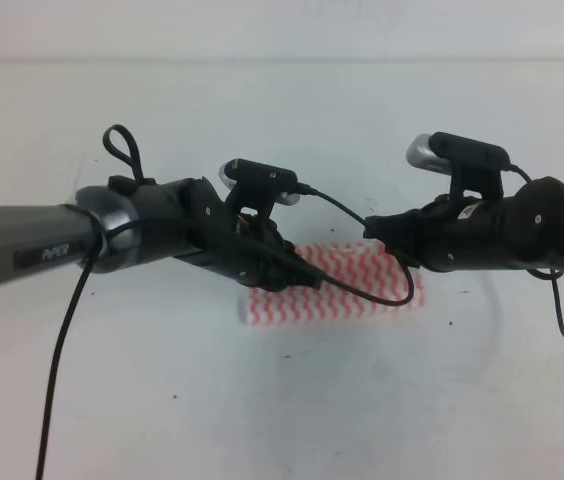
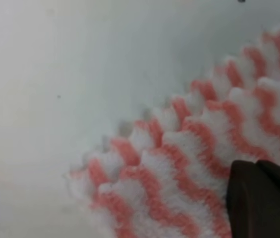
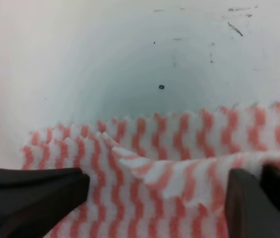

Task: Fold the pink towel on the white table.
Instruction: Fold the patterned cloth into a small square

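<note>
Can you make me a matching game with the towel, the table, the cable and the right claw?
Things:
1. pink towel
2. white table
3. black cable
4. right claw

What fits:
A. plain white with tiny dark specks
B. hangs down from the left arm
C. fingers either side of a raised fold of cloth
D. pink and white zigzag stripes, lying in a narrow folded strip

Pairs: 1-D, 2-A, 3-B, 4-C
</note>
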Motion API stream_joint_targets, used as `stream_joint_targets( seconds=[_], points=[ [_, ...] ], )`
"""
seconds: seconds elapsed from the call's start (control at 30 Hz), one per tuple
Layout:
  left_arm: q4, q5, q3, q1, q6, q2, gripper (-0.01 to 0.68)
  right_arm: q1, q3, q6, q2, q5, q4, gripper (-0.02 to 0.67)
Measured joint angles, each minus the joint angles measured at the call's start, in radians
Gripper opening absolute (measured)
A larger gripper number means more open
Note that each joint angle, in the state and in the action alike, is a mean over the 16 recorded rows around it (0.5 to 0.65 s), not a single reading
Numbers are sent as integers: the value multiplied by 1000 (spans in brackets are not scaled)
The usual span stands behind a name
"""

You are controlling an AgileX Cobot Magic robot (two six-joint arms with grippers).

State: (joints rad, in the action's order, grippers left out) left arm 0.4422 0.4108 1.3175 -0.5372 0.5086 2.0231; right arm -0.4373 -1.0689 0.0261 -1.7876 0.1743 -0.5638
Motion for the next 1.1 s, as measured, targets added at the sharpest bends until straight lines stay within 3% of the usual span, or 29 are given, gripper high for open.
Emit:
stream_joint_targets(
  seconds=[0.3,0.53,0.77,1.1],
  points=[
    [-4,1,0,0,1,1,-4,1,0,-1,0,-44,0,177],
    [-7,-5,0,0,6,-13,-4,2,0,-1,0,-83,4,221],
    [-14,2,1,0,10,-74,-4,2,0,0,0,-75,13,185],
    [-24,52,-17,1,20,-155,-4,2,0,0,0,56,29,51]
  ],
)
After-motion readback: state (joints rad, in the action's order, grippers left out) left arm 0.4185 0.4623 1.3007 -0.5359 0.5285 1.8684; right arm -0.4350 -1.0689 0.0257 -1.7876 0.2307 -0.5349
